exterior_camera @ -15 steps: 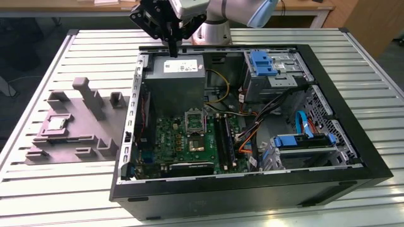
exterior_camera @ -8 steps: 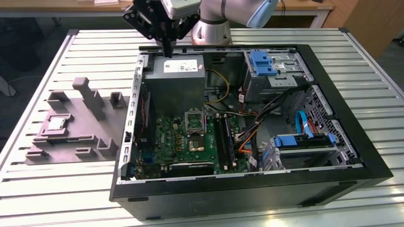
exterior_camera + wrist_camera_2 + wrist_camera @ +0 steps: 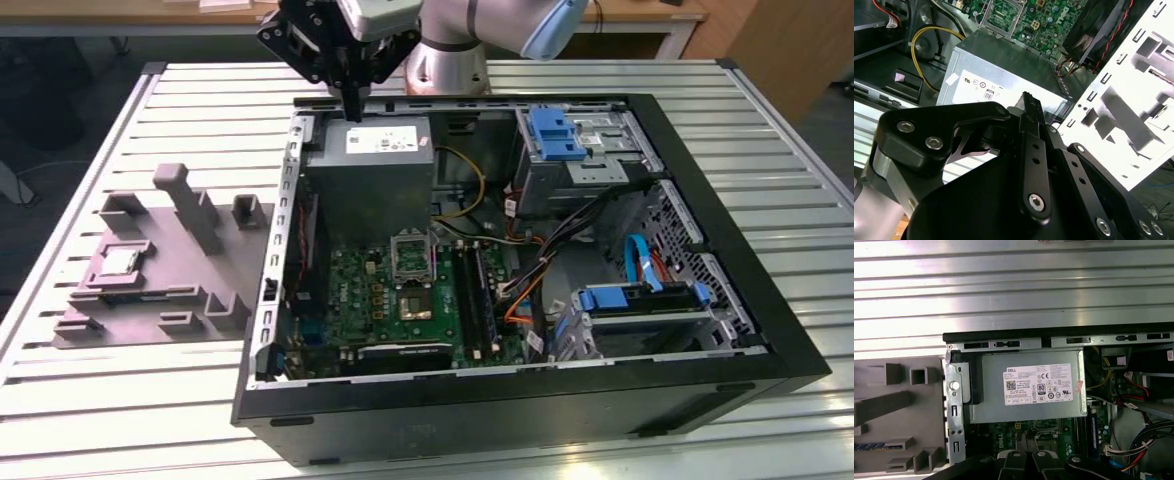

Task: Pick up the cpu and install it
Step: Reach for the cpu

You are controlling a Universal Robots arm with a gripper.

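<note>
The cpu (image 3: 122, 261) is a small pale square chip lying flat in a recess of the grey moulded tray (image 3: 160, 300) at the exterior view's left. My gripper (image 3: 352, 108) hangs far from it, over the back edge of the open computer case, just above the big grey box with a white label (image 3: 370, 160). Its fingers (image 3: 1031, 107) stand shut together with nothing between them. The silver-framed socket (image 3: 411, 250) sits on the green motherboard (image 3: 387, 300) below that box. In the first wrist view my gripper (image 3: 1026, 436) points down past the labelled box (image 3: 1029, 385) toward the board.
The black case (image 3: 534, 400) lies open on a slatted metal table (image 3: 107, 120). Inside are drive cages with blue clips (image 3: 558, 135), cable bundles (image 3: 561, 260) and a fan (image 3: 1099, 30). The tray carries several upright posts (image 3: 187, 200).
</note>
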